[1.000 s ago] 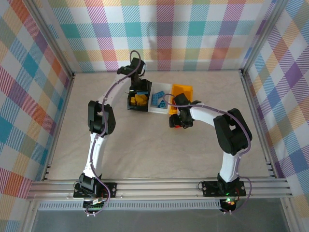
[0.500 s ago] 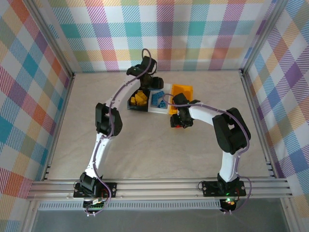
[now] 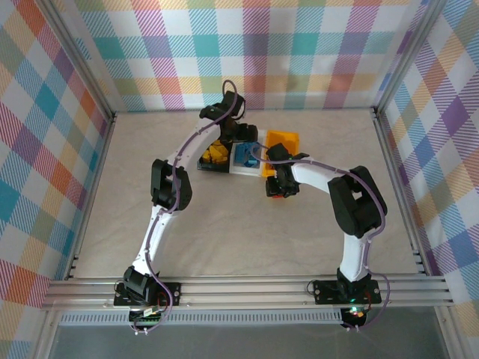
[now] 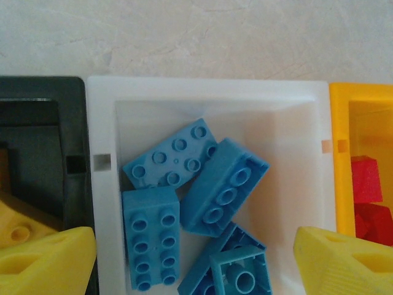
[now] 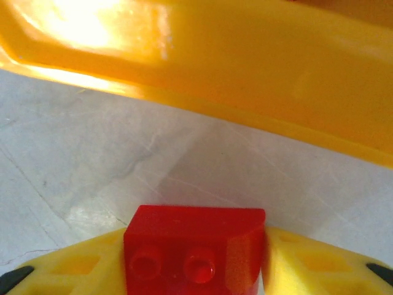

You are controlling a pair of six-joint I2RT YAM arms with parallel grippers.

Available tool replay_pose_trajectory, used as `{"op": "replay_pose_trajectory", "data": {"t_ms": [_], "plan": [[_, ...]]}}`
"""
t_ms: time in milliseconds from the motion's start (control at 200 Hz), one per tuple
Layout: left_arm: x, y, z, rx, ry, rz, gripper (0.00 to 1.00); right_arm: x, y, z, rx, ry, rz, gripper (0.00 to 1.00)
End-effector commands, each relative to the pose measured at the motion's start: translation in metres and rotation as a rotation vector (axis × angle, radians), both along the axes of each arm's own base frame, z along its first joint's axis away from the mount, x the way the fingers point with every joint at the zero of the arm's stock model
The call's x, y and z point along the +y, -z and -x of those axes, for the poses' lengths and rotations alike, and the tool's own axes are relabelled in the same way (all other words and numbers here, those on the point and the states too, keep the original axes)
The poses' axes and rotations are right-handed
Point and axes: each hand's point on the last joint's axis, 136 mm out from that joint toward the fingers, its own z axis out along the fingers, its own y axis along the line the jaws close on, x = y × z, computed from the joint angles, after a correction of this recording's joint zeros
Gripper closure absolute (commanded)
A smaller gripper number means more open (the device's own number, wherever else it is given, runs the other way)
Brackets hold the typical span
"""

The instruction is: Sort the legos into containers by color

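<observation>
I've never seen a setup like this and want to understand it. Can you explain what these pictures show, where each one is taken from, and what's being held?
This is a robot: a left arm and a right arm bolted to the near edge of a table. The wide picture looks down from above and behind them. The two close-ups come from a camera on each wrist.

The left hand has its yellow fingers apart and holds nothing. It hovers over a white bin containing blue bricks. Joined to that bin are a black bin with yellow bricks and a yellow bin with red bricks.

The right hand pinches a red brick just outside the yellow bin's wall.
</observation>
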Motion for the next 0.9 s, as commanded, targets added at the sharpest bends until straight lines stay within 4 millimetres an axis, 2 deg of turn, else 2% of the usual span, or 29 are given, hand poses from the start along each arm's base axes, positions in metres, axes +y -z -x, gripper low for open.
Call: {"op": "replay_pose_trajectory", "data": {"t_ms": [0,290,480,635,760,895], "plan": [[0.0,-0.036,0.008,-0.025,0.009,0.029,0.16,0.018,0.011,-0.017,-0.058,-0.038,-0.045,0.51],[0.001,-0.068,0.025,-0.042,0.016,0.047,0.15,0.014,-0.014,-0.006,-0.091,-0.019,-0.069,0.51],[0.007,-0.083,0.034,-0.066,0.008,0.053,0.14,0.011,-0.043,0.001,-0.129,-0.004,-0.104,0.51],[0.012,-0.085,0.041,-0.066,0.002,0.042,0.14,0.011,-0.073,0.001,-0.172,-0.004,-0.127,0.5],[0.019,-0.089,0.048,-0.078,-0.009,0.036,0.14,0.01,-0.102,-0.008,-0.24,-0.009,-0.134,0.5],[0.032,-0.087,0.064,-0.083,-0.027,0.019,0.13,0.008,-0.12,-0.034,-0.282,-0.021,-0.091,0.49]]}}
